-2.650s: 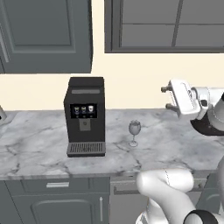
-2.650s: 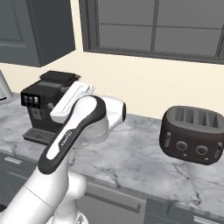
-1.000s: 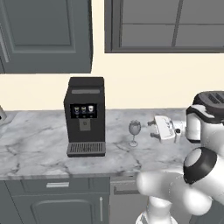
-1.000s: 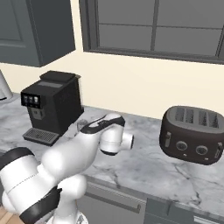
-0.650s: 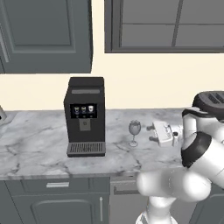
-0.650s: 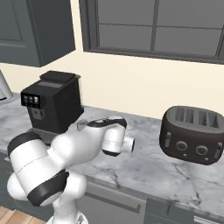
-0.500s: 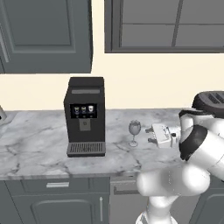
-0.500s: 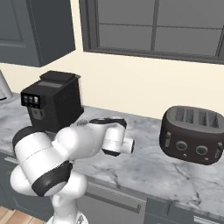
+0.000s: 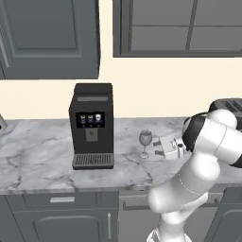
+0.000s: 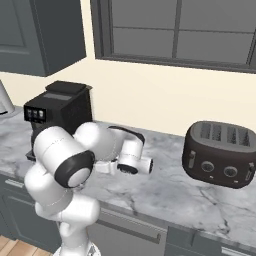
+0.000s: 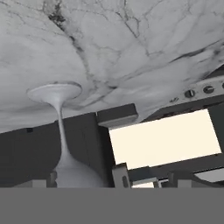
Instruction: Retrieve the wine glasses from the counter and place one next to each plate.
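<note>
Item: wine glass [image 9: 145, 143], upright on marble surface [image 9: 42, 156] beside coffee machine [image 9: 91, 125]. My tool [image 9: 159, 148] stood just beside it, jaws wide, empty. Step: reaching. Next, I judged: straddle the glass, close.

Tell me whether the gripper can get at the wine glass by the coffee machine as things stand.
Probably yes. The gripper is open and level with the wine glass, just to its side on the counter, with nothing between them. The coffee machine stands clear on the glass's far side.
</note>
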Available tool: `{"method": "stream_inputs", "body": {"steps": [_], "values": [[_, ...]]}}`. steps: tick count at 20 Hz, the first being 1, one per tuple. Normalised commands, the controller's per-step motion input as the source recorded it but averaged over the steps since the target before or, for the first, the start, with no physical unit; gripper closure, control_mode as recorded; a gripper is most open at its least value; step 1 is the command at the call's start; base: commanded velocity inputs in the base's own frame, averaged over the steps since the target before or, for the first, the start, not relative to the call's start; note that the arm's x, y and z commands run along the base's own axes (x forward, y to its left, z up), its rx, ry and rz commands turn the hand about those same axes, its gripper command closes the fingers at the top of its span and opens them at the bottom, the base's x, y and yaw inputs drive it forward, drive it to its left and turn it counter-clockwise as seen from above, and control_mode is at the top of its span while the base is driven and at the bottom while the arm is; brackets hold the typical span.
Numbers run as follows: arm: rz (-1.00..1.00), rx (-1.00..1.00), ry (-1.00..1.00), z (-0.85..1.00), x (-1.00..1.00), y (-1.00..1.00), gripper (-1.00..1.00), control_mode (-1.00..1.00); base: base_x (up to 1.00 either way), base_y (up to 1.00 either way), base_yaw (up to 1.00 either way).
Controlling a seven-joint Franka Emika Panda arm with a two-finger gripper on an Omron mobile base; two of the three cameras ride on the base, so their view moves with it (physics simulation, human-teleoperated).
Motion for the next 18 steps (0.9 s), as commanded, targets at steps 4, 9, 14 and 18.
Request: {"method": "stream_inputs", "body": {"steps": [4, 9, 14, 18], "values": [[0.00, 0.00, 0.06, -0.26, 0.37, 0.02, -1.00, -1.00, 0.00, 0.00, 0.00], [0.00, -0.02, 0.06, -0.40, 0.40, 0.10, -1.00, -1.00, 0.00, 0.00, 0.00], [0.00, -0.01, 0.00, -0.36, 0.40, 0.01, -1.00, -1.00, 0.00, 0.00, 0.00], [0.00, 0.00, 0.00, -0.29, 0.41, 0.01, -1.00, -1.00, 0.00, 0.00, 0.00]]}}
